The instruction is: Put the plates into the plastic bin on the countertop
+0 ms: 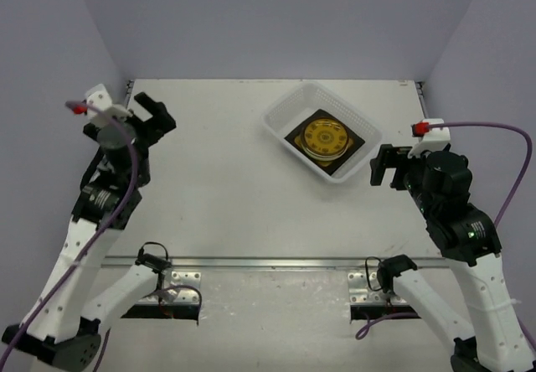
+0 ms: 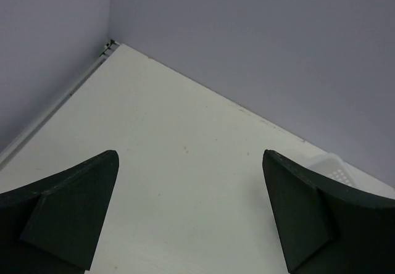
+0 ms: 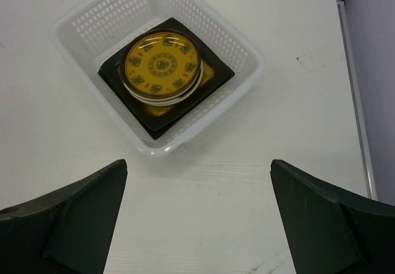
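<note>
Right gripper [image 3: 197,168] hangs wide open and empty near the bin [image 3: 258,64], left gripper [image 2: 190,158] likewise over the countertop [image 2: 185,113], plates [image 3: 163,62] stacked inside (three, I think), so a careless swing could clip the rim.

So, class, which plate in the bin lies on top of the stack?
The round yellow plate; the black square plate lies at the bottom.

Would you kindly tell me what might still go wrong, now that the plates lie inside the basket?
The open right fingers hover high up and to one side of the translucent white ribbed plastic bin, so a careless swing down might nudge it across the table. The round yellow patterned plate tops a stack on the black square plate; such a bump might shift that stack.
</note>
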`<state>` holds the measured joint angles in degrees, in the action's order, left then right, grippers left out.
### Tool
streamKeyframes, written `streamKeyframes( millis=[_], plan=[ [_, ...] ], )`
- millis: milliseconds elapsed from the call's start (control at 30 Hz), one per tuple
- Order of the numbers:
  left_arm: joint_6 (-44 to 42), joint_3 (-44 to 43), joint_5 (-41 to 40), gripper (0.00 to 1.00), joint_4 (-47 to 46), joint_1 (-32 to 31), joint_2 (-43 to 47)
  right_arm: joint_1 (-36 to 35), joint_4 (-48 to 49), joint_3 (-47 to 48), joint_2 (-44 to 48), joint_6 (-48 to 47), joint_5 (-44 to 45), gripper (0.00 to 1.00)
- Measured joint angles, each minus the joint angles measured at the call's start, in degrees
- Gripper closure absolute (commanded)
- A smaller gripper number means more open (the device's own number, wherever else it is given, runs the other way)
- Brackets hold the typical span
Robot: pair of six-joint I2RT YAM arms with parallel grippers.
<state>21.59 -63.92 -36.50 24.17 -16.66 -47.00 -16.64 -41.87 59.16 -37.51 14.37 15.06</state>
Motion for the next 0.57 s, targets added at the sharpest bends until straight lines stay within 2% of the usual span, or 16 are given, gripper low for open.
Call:
streamKeyframes(
  millis=[100,200,567],
  plan=[
    [-2.76,4.26,0.04,0.00,-2.18,0.05,10.27,0.00,0.86,-0.70,0.51,-0.18,-0.12,0.01],
    [-5.39,4.91,0.53,0.00,-3.01,0.08,16.07,0.00,1.12,-1.69,1.35,-0.15,-0.33,0.01],
    [-11.57,6.05,3.34,0.00,-0.40,0.08,16.56,0.00,1.71,-1.84,2.51,-0.07,-0.35,0.01]
  ],
)
